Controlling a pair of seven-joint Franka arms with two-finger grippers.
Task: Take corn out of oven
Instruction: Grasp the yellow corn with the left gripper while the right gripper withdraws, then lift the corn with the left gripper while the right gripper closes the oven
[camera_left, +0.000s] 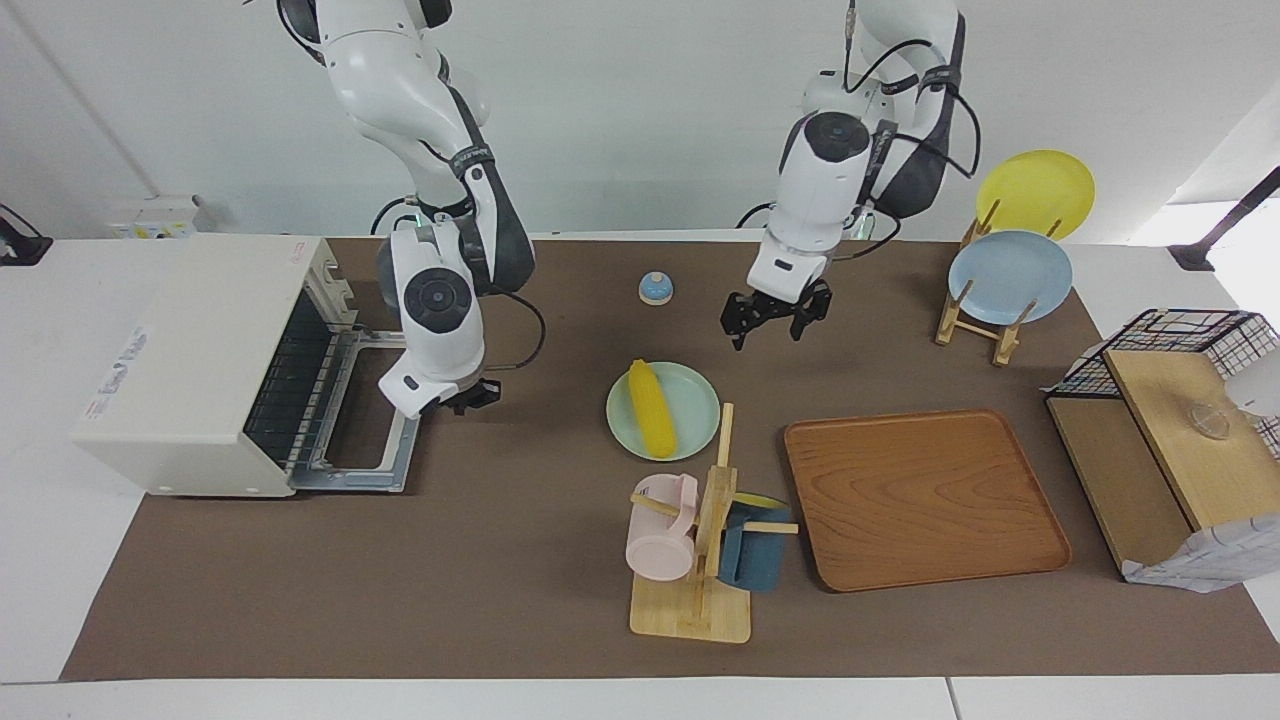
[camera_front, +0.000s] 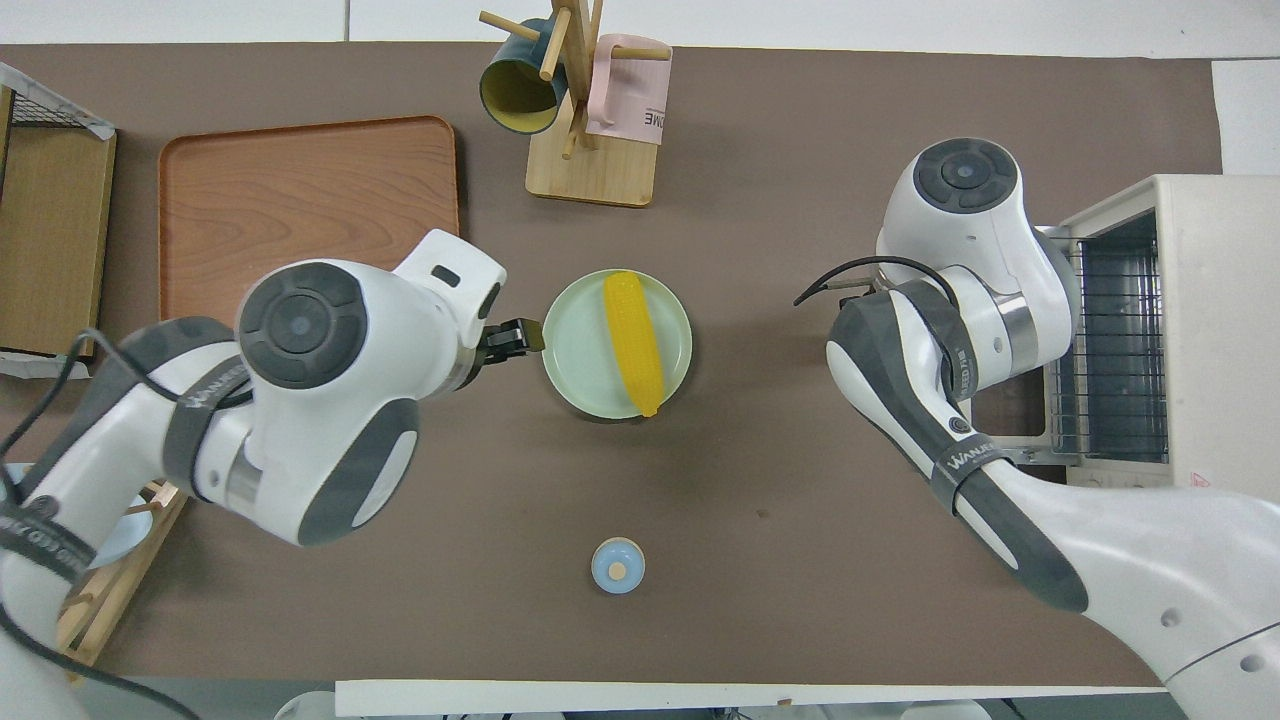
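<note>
Apparently R gripper (camera_left: 470, 398) low by oven door (camera_left: 375, 425).

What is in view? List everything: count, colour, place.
corn: one, yellow, on green plate
green plate: one, mid-table
oven: one, cream, door open, right arm's end
small dome: one, blue, nearer the robots than plate
mugs: two, pink and dark blue, on wooden mug tree
tray: one, wooden, beside mug tree
plates: two, blue and yellow, in wooden rack
wire basket: one, black, left arm's end
left gripper: open, over mat beside green plate
right gripper: shut, in front of oven
</note>
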